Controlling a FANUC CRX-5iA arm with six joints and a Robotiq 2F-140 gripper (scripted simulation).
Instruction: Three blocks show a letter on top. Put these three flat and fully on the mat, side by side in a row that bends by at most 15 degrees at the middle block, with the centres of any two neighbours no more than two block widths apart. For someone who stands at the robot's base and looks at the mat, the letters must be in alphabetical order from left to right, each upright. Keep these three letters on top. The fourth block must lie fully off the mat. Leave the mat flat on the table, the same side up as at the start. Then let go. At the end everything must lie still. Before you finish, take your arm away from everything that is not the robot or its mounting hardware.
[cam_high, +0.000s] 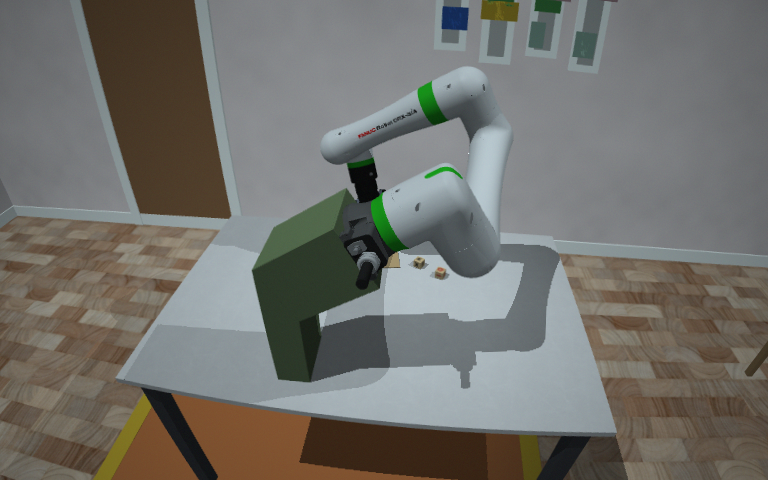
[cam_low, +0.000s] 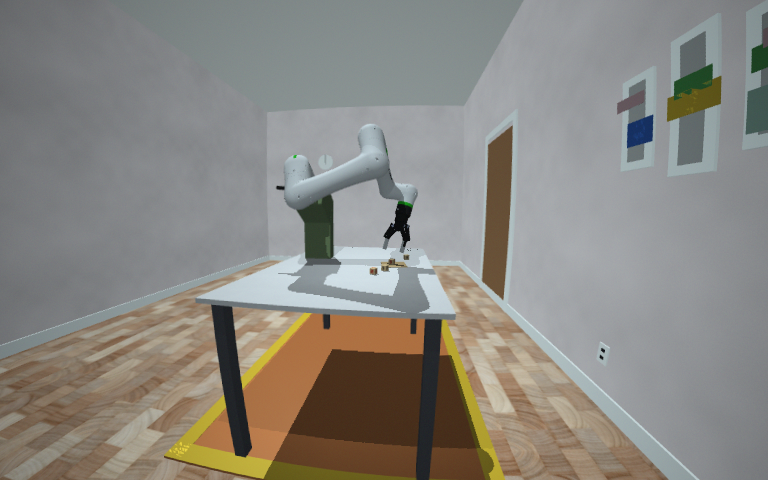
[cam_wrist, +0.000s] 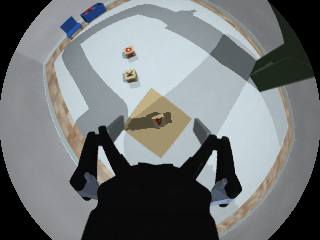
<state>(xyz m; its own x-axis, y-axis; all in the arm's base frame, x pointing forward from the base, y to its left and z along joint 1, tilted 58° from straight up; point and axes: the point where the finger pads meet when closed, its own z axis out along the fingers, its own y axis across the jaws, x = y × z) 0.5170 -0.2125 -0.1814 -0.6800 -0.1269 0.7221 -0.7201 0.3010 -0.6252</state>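
Note:
My gripper (cam_low: 396, 245) is open and empty and hangs well above the table. In the wrist view its fingers frame the tan mat. One wooden block (cam_wrist: 159, 119) with a red mark on top lies on the mat, partly in the gripper's shadow. Two more blocks lie off the mat on the white table, the nearer one (cam_wrist: 131, 76) and the farther one (cam_wrist: 130, 51). In the wrist view these two show as a dark-lettered block (cam_high: 419, 262) and a red-lettered block (cam_high: 439, 273). The exterior view shows a fourth block (cam_low: 406, 256) beyond the mat (cam_low: 396, 264). The letters are too small to read.
The green robot pedestal (cam_high: 305, 283) stands on the table beside the work area and hides most of the mat in the top view. The arm's elbow (cam_high: 441, 226) hangs over the table near the blocks. The table edge lies beyond the two outer blocks.

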